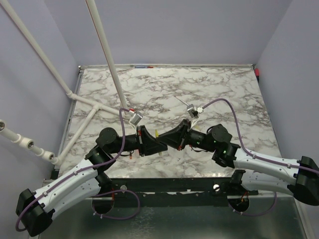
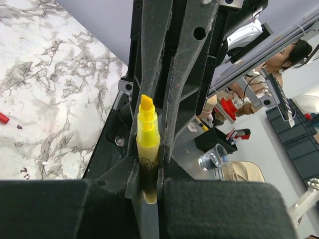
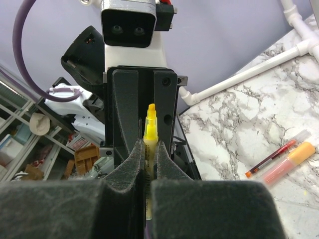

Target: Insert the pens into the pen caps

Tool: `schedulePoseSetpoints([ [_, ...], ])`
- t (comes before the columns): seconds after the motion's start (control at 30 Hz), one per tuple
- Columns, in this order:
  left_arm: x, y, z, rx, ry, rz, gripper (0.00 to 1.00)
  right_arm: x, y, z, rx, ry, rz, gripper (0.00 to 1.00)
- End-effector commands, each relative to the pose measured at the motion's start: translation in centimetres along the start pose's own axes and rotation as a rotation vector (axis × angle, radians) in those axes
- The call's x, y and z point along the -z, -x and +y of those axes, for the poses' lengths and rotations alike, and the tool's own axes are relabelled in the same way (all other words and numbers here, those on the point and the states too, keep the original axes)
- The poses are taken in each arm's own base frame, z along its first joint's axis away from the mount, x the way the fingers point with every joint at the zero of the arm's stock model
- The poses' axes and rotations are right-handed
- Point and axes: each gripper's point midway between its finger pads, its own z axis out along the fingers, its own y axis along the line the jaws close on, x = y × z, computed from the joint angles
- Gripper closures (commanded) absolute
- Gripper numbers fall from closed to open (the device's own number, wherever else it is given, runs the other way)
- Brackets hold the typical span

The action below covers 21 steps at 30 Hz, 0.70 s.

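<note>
Seemingly early: above the desk (image 1: pixel 224 99), the left claw (image 2: pixel 148 172) and right claw (image 3: pixel 148 149) both clamped one yellow pen (image 2: pixel 148 132), tip bare, no cap visible. A red pen (image 3: pixel 269 159) and orange pen (image 3: pixel 291 159) lay aside.

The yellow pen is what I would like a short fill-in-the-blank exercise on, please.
1. The pen pinched in the left tool is ___ in colour.
2. Its tip wears no ___.
3. The right tool is ___ on a yellow pen too.
4. The thin pen lying on the table is ___.

Missing words: yellow; cap; shut; red.
</note>
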Motion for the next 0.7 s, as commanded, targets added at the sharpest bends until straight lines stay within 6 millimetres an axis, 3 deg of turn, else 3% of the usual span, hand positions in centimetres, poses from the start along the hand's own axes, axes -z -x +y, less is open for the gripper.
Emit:
schedulePoseSetpoints([
  [0.0,0.2,1.2,0.0,-0.03,0.01,-0.055,0.99,0.9,2.1,0.8,0.022,0.02,-0.099,0.99],
  [0.3,0.3,0.7,1.2,-0.035,0.06,-0.042,1.0,0.9,2.0,0.6,0.028,-0.007,-0.085,1.0],
  [0.5,0.4,0.0,3.9,-0.057,0.201,0.023,1.0,1.2,2.2,-0.6,0.068,-0.109,-0.039,0.7],
  [0.67,0.6,0.0,5.3,-0.095,0.283,0.066,1.0,2.3,2.4,-2.1,0.129,-0.236,0.02,0.56],
])
